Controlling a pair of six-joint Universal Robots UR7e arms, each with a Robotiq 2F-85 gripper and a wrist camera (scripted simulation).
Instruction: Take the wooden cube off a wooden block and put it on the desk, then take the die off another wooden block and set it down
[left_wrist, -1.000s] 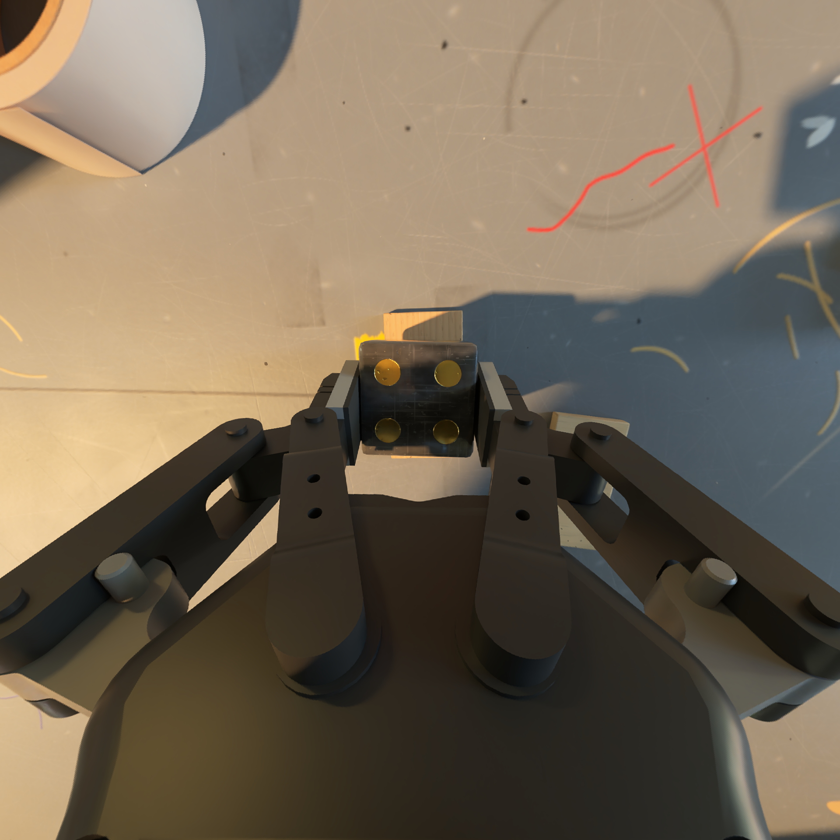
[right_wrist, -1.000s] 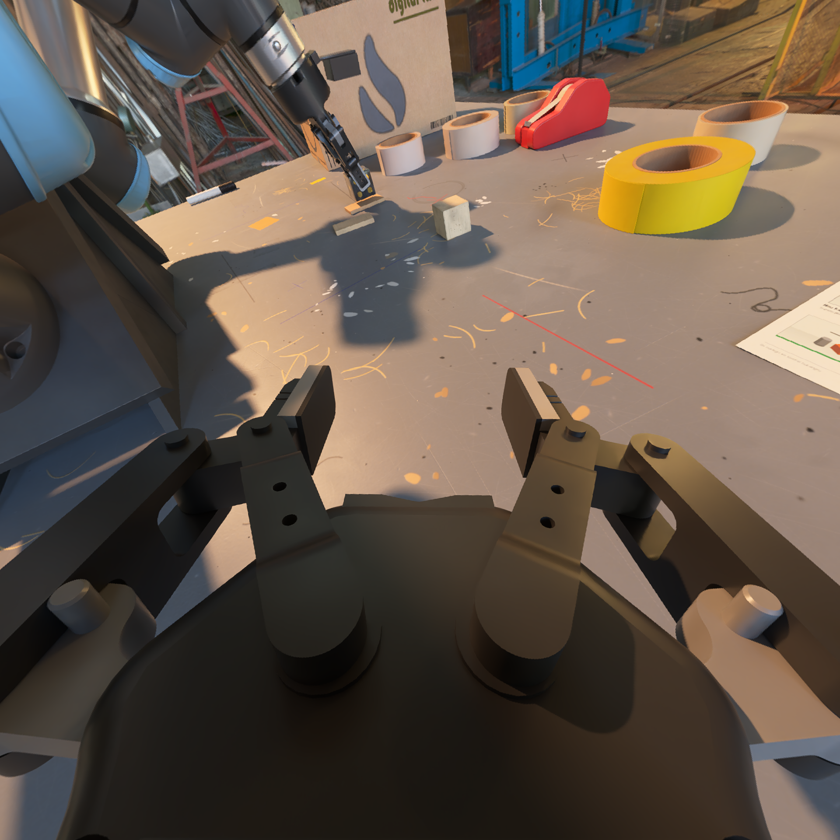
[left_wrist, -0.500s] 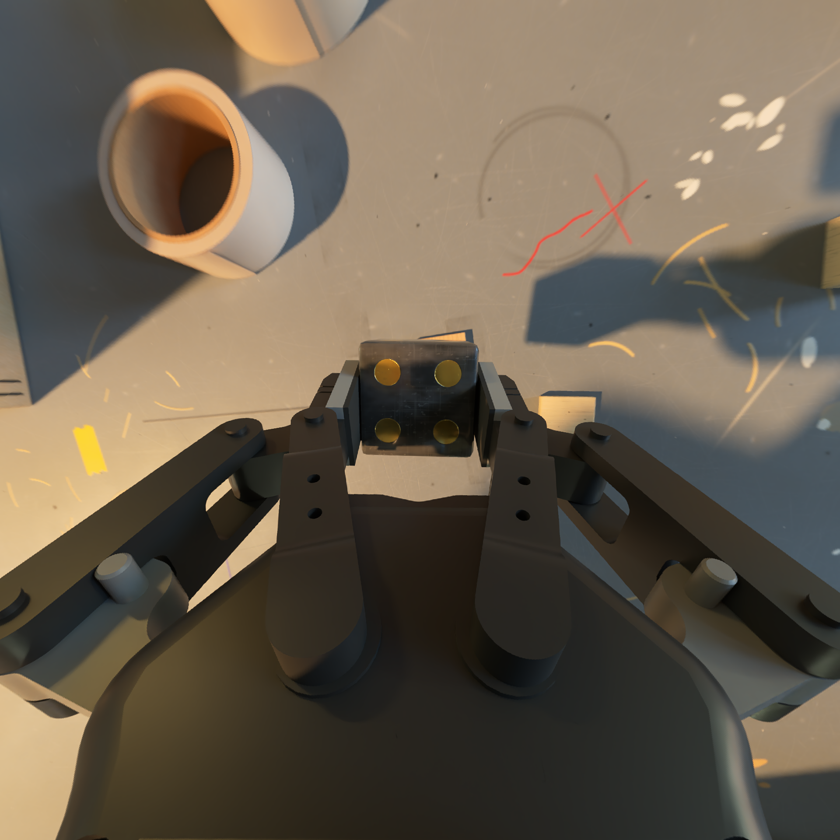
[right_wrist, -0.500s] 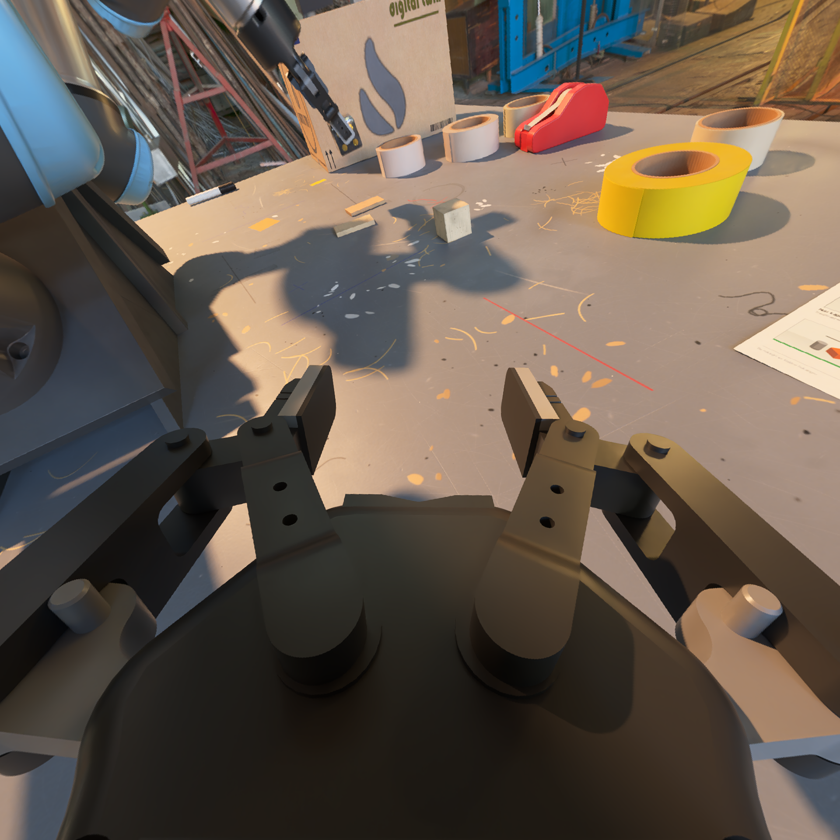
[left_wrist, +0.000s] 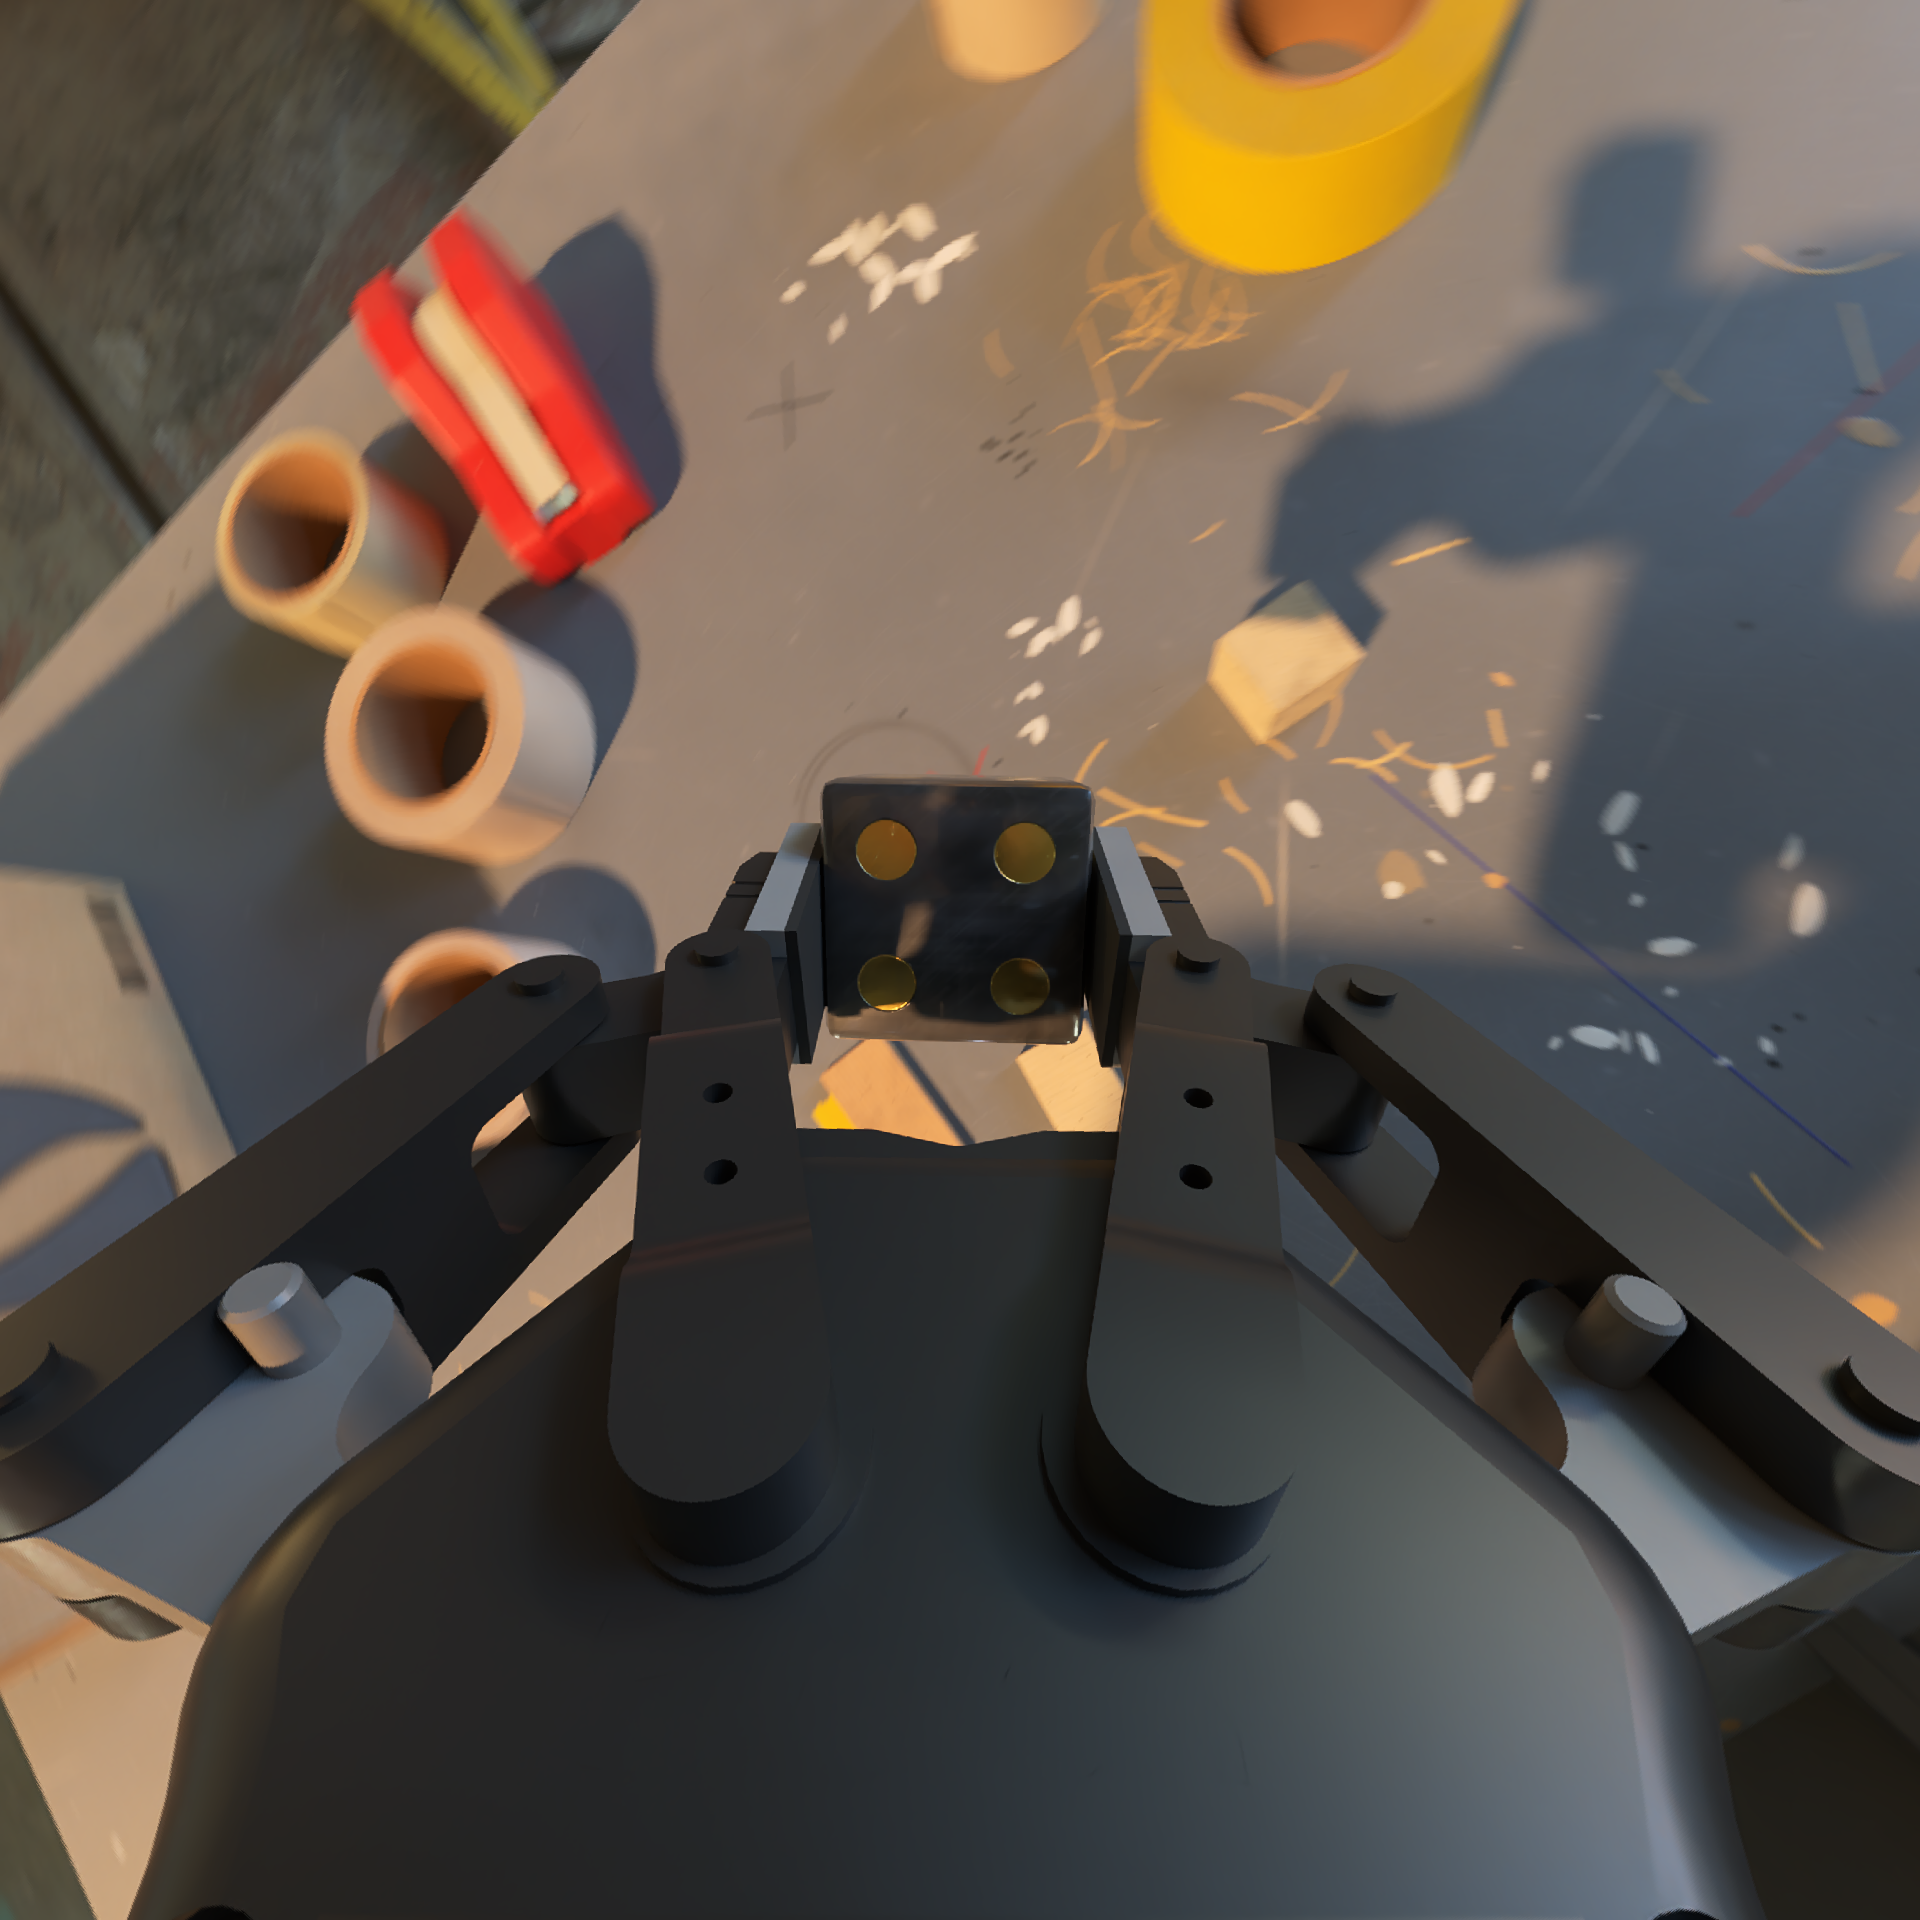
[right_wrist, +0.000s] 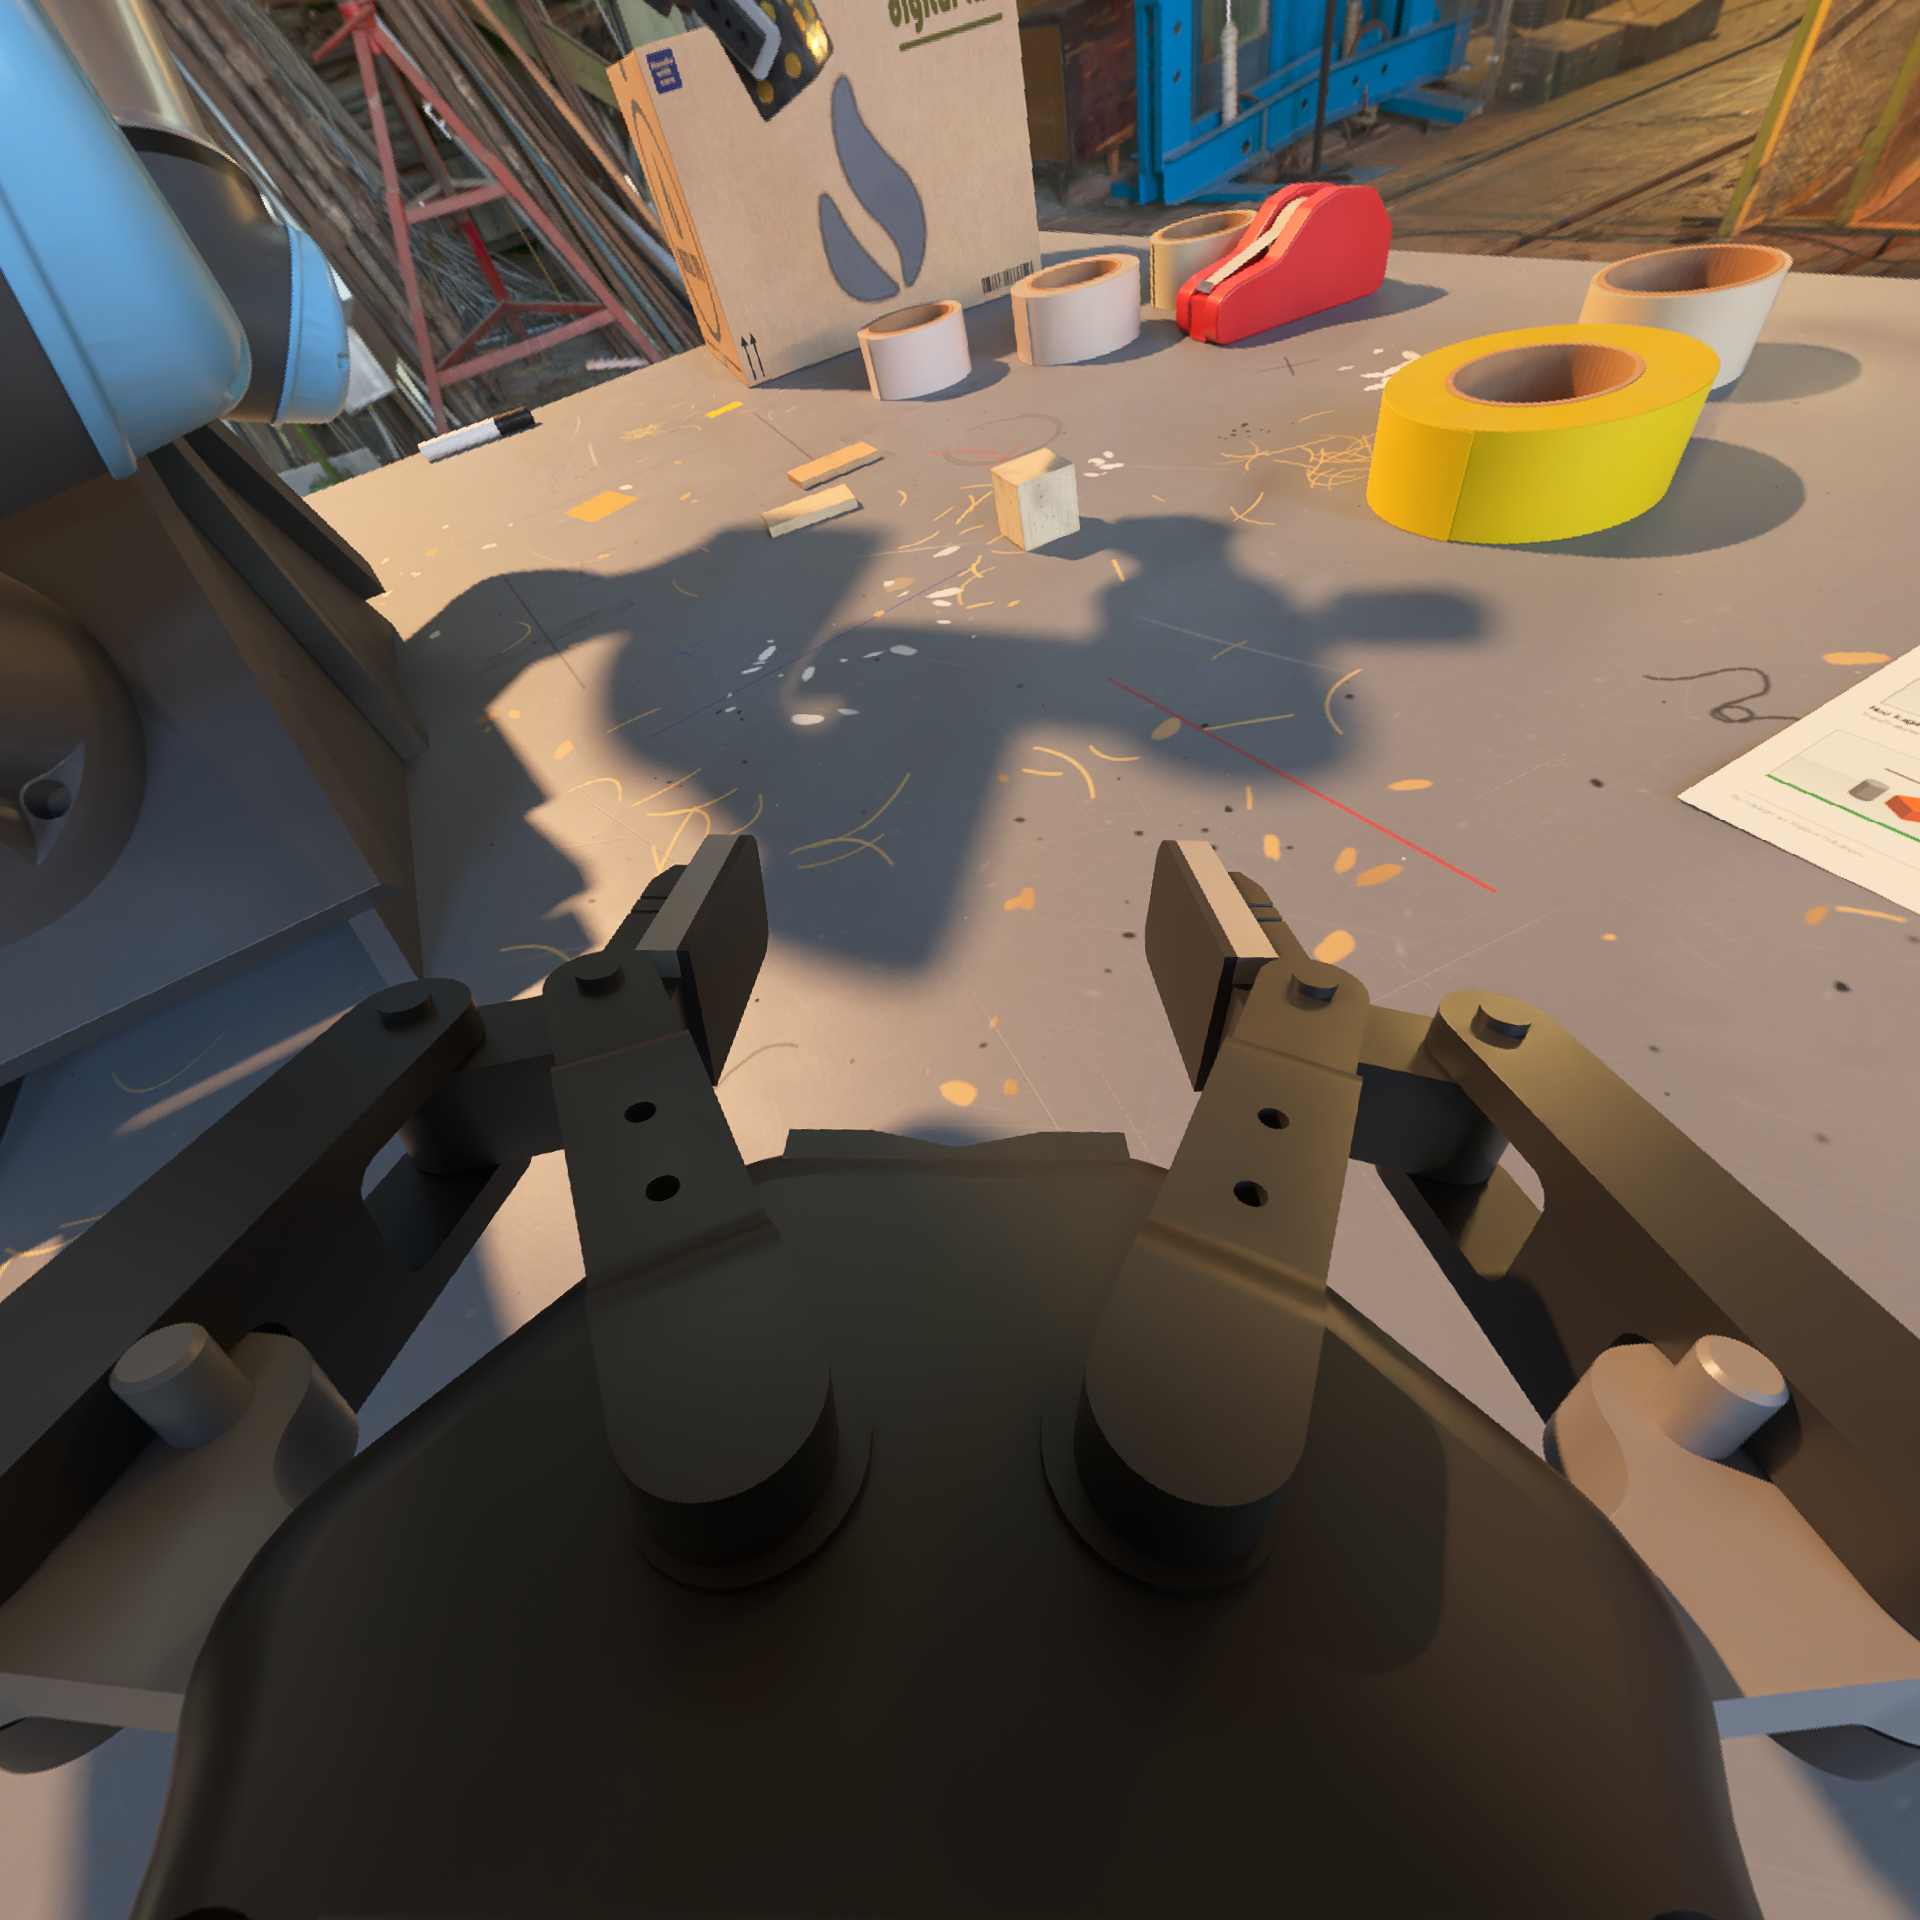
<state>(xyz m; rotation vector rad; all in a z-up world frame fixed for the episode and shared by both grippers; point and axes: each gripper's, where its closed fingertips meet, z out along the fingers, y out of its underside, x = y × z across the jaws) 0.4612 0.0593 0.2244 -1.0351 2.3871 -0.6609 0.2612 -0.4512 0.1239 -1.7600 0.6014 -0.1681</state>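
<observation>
Our left gripper, clamped on the black die, has lifted it high off its wooden block over the last second, so with the wooden cube already on the desk we need only set it down, our right gripper idling open.

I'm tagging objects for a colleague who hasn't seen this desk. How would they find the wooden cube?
Start at the big yellow tape roll; left of it, on the open desk, stands the wooden cube. Unlike the two flat wooden blocks farther left, it is tall, square and pale.
</observation>
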